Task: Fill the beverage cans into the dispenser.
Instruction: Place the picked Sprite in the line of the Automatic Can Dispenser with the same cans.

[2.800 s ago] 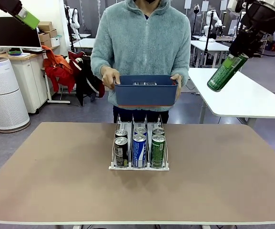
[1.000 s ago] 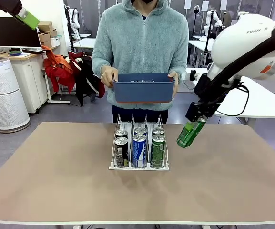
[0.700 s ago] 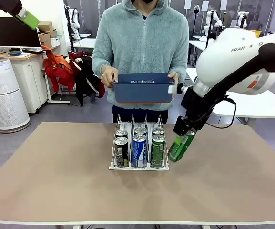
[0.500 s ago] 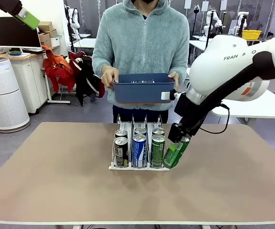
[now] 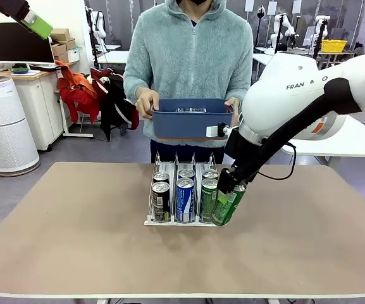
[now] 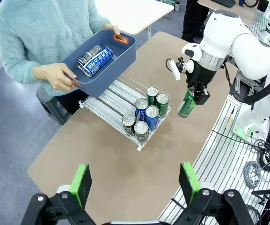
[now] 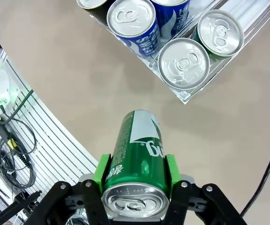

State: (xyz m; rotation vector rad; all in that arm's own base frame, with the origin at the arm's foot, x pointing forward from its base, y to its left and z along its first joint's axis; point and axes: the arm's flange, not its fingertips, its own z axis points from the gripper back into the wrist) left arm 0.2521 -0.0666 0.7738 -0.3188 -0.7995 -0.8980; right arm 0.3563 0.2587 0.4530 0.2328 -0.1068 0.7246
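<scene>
The dispenser (image 5: 183, 222) stands mid-table with several beverage cans (image 5: 185, 197) in its three lanes: dark on the left, blue in the middle, green on the right. My right gripper (image 5: 230, 192) is shut on a tilted green can (image 5: 226, 205), which hangs just off the rack's right front corner. In the right wrist view the held green can (image 7: 140, 150) sits between the green pads (image 7: 102, 172), with the dispenser's corner (image 7: 186, 99) beyond it. My left gripper (image 6: 135, 183) is open and empty, high above the table's left side.
A person across the table holds a dark-blue bin (image 5: 192, 123) with more cans (image 6: 96, 56) lying in it, just behind the rack. A white air purifier (image 5: 2, 126) stands off the far left. Bare tabletop surrounds the rack.
My right arm has brought the green can down and leftward, from high at the right to the dispenser's right front corner. The left arm and the person's bin have stayed put.
</scene>
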